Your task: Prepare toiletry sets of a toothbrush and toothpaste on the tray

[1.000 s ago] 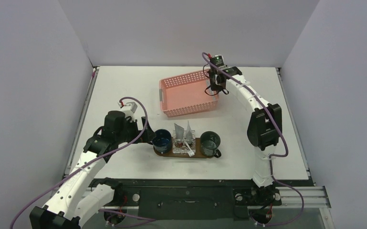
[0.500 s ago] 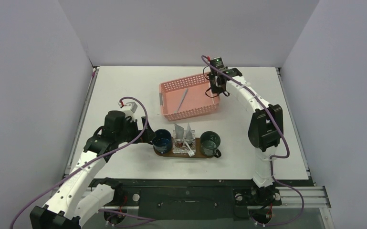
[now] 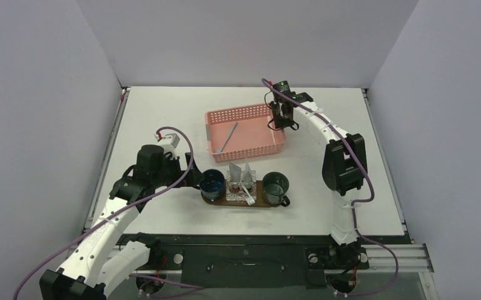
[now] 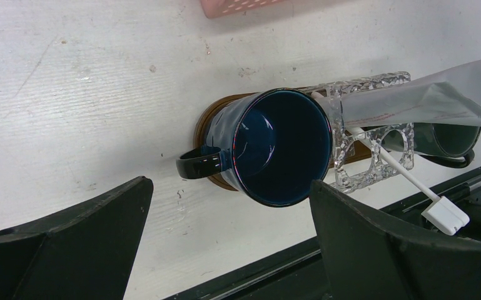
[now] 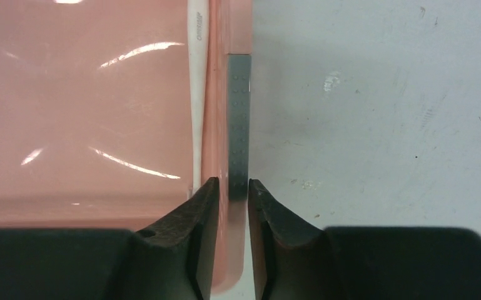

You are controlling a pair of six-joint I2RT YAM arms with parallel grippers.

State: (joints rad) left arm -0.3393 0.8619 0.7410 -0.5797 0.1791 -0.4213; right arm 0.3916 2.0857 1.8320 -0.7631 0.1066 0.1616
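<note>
In basket [image 3: 250, 151], toothbrush [image 3: 228, 137] newly visible

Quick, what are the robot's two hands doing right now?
Left gripper: wide open, holding nothing, blue mug ahead.
Right gripper: jaws nearly closed astride the rim of the pink basket; gripping or not, cannot tell.

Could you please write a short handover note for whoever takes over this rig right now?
Left pincer: open, empty, facing the blue mug on the tray.
Right pincer: straddling the right rim of the pink basket; whether it grips is unclear.
In the basket: a white toothbrush along that rim, a thin grey stick mid-floor.
On the tray: blue mug empty, clear holder with silver pouches, green mug.
Done: no finished set visible.
Left: move brushes from basket to tray, pair with paste.
</note>
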